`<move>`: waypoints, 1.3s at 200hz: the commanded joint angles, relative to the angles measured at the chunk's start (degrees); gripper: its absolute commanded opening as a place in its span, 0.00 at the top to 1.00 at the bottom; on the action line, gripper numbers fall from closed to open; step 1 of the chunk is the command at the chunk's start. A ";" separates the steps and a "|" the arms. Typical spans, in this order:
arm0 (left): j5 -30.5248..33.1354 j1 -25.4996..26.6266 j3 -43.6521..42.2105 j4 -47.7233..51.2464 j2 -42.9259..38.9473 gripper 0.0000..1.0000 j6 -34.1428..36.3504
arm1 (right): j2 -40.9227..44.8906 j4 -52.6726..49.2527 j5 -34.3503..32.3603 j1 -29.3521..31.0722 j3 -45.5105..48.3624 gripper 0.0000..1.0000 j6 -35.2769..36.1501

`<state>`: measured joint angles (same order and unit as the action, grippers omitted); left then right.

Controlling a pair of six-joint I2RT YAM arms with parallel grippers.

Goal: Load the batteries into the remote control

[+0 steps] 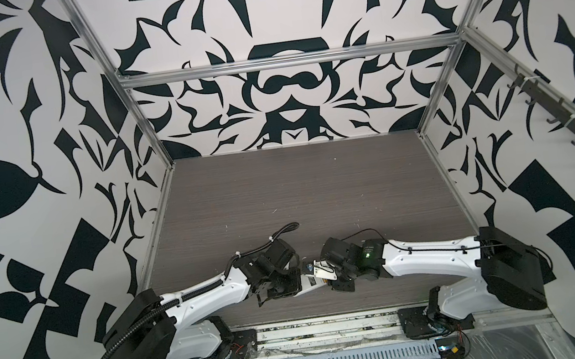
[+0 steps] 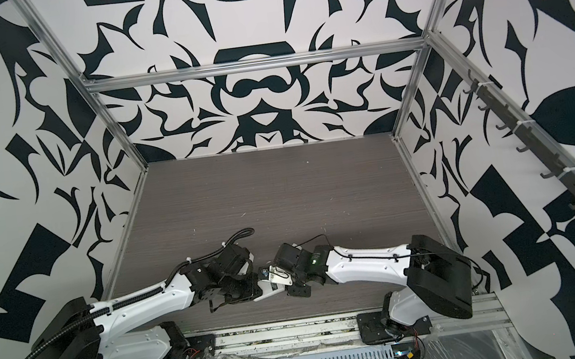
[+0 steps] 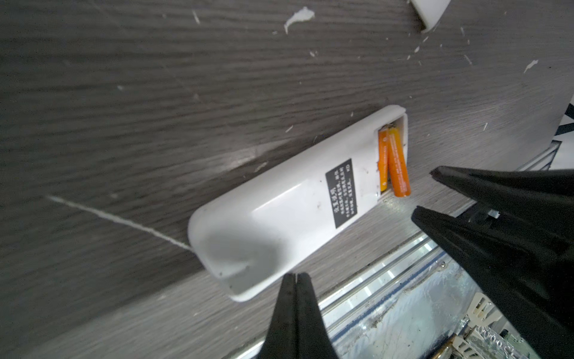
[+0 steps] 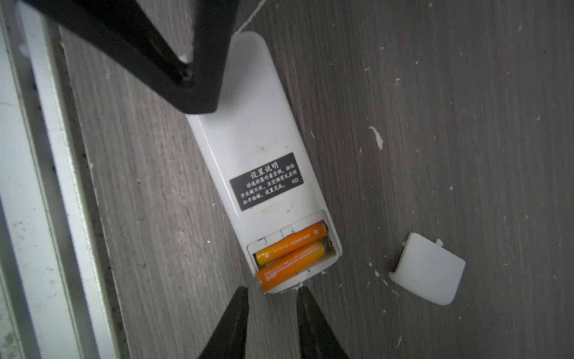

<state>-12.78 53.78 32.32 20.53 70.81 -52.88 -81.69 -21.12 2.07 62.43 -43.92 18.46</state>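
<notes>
The left claw (image 3: 296,275) is showing in the left wrist view with its tips pressed together and pinching nothing, hovering just over the rounded end of the remote (image 3: 279,211). The remote is lying back-up on the table (image 3: 124,124), its compartment uncovered. Both batteries (image 3: 393,164) are sitting in the compartment; the outer one is riding high, its end overhanging the edge.

In the right wrist view, the right claw (image 4: 271,293) is standing partly spread and empty, just off the compartment end of the remote (image 4: 257,140). The inner battery (image 4: 293,242) is lying seated; the outer battery (image 4: 290,267) is lying tilted, not fully down. The cover (image 4: 428,267) is resting on the table (image 4: 466,124), apart from the remote.

In both top views, the two claws are meeting over the remote (image 1: 314,276) near the front table edge; the batteries are hidden there.

Step in hand, by judgement: seating the second battery. The next move is calling for a downward press on the raised end while the left claw is steadying the remote, then fitting the cover.
</notes>
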 commanded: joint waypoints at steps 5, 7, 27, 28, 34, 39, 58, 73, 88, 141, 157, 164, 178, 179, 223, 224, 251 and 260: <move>-0.69 -0.77 -0.76 -0.38 0.65 1.00 0.62 | -0.62 0.82 -0.44 -0.32 -2.47 0.70 0.61; -0.72 -0.78 -0.76 -0.40 0.69 1.00 0.66 | -0.63 0.82 -0.45 -0.30 -2.42 0.70 0.63; -0.92 -0.87 -0.85 -0.43 0.91 1.00 0.73 | -1.34 0.82 -0.48 -0.54 -2.66 0.71 0.79; -0.93 -0.91 -0.85 -0.51 0.91 1.00 0.75 | -1.35 0.82 -0.48 -0.55 -2.66 0.72 0.79; -0.98 -0.95 -0.92 -0.54 0.99 1.00 0.69 | -1.46 0.75 -0.54 -0.73 -2.68 0.72 0.78; -0.94 -0.96 -1.00 -0.53 1.00 1.00 0.76 | -1.63 0.66 -0.50 -0.89 -2.67 0.73 0.74; -0.96 -1.18 -1.25 -0.61 1.09 1.00 0.85 | -1.81 0.56 -0.29 -1.34 -2.91 0.75 0.62; -1.02 -1.35 -1.53 -0.76 1.18 1.00 0.85 | -2.24 0.56 -0.22 -1.59 -3.00 0.77 0.59; -1.11 -1.57 -1.81 -1.05 1.26 1.00 0.88 | -2.93 0.17 -0.22 -1.79 -3.29 0.79 0.65; -1.11 -2.23 -1.99 -1.51 4.43 1.00 1.95 | -4.31 -0.48 -0.74 -2.45 -3.91 0.82 0.37; -0.89 -2.28 -1.78 -0.82 5.59 1.00 2.43 | -4.27 -0.59 -0.75 -2.49 -4.00 0.83 0.19; -0.77 -2.28 -1.73 -0.51 6.00 1.00 2.60 | -4.30 -0.50 -0.75 -2.49 -3.93 0.84 0.10; -0.34 -2.28 -1.81 -0.18 6.49 1.00 2.86 | -4.28 -0.50 -0.97 -2.58 -3.90 0.85 0.02; -0.28 -2.28 -1.81 -0.12 6.47 1.00 2.82 | -4.32 -0.45 -1.03 -2.58 -3.90 0.85 0.01; 2.41 -2.28 -1.49 2.75 8.66 1.00 4.06 | -4.35 -0.58 -1.38 -2.75 -3.98 0.89 -0.04; 2.45 -2.28 -1.48 2.75 8.70 1.00 4.08 | -4.35 -0.58 -1.37 -2.80 -3.98 0.89 -0.07; 3.27 -2.28 -1.29 3.19 10.35 1.00 4.71 | -4.94 -0.67 -1.54 -3.31 -4.15 0.91 -0.14; 3.24 -2.28 -1.39 3.13 10.74 1.00 4.77 | -5.10 -0.67 -1.54 -3.28 -4.33 0.91 -0.18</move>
<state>-15.75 51.66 33.39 17.72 77.38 -49.65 -85.93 -22.85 2.11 59.75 -46.50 18.57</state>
